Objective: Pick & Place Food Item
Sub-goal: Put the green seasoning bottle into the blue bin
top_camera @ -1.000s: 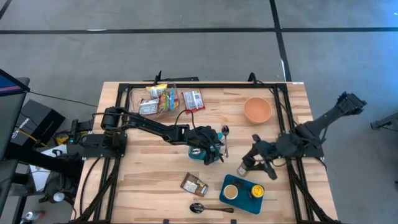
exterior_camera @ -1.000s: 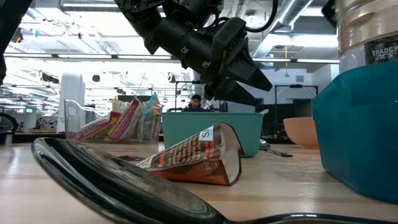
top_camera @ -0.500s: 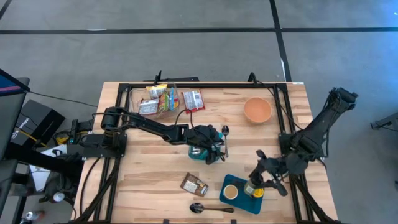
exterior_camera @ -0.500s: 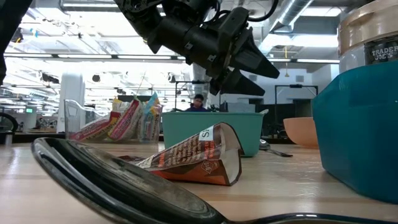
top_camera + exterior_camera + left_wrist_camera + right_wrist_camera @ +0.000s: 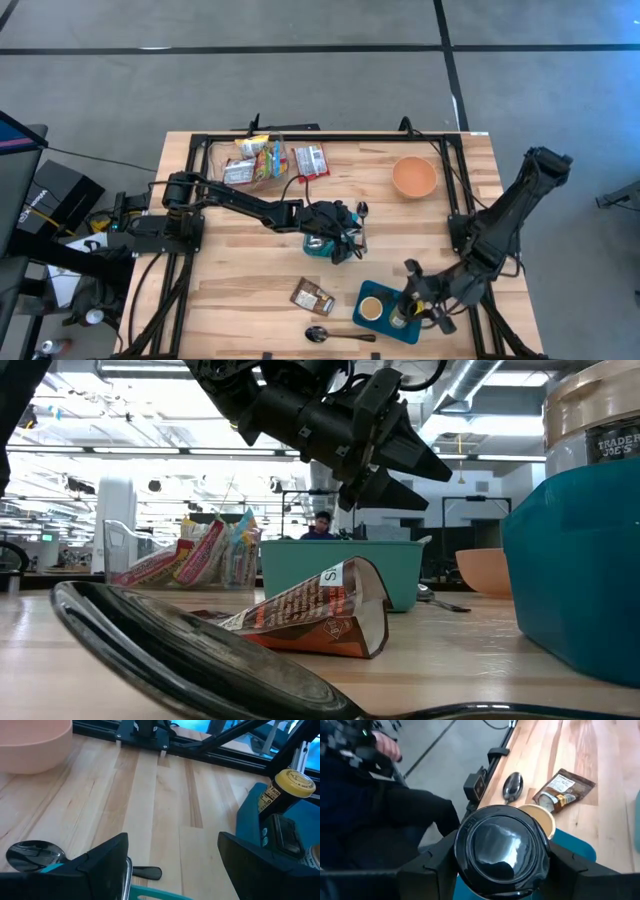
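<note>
Table point(image 5: 240, 280) with tray point(image 5: 375, 288) as reference. The right gripper point(image 5: 408, 308), having swung in from beyond the tray, is now hanging over it, gripping what appears to be a dark-lidded jar point(image 5: 502, 850); placement is probably nearing. The left gripper point(image 5: 340, 240) is waiting with jaws spread and empty over a bin point(image 5: 318, 247) beyond the tray. A cup point(image 5: 371, 309) is crowding the tray; a pouch point(image 5: 312, 296) and a spoon point(image 5: 320, 334) are lying beside it.

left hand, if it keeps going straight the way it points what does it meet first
Likely the bare table; the blue tray with the yellow-capped bottle is off to the side, though depth is unclear.
</note>
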### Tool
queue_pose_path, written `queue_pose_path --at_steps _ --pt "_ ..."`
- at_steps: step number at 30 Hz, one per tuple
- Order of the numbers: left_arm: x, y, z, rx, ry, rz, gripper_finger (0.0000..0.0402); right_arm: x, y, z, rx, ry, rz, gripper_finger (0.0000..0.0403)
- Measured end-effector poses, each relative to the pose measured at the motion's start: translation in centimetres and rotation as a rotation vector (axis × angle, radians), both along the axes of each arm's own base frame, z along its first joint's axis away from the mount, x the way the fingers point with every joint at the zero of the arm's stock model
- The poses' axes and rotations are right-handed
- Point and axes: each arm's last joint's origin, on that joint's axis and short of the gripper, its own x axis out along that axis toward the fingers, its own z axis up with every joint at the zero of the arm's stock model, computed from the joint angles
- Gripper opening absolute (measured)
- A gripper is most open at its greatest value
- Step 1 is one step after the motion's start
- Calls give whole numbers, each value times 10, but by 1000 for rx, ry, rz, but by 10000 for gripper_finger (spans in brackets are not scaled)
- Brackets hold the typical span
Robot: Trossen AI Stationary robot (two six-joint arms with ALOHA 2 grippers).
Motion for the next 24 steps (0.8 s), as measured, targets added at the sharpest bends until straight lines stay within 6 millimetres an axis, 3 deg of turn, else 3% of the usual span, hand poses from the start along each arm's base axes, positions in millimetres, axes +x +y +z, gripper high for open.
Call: queue_pose_path --at_steps 11,24 --pt "0 0 0 0 -2 0 302 15 22 -18 -89 52 17 201" --pt "0 0 0 -20 0 10 301 22 32 -40 -140 120 5 201"
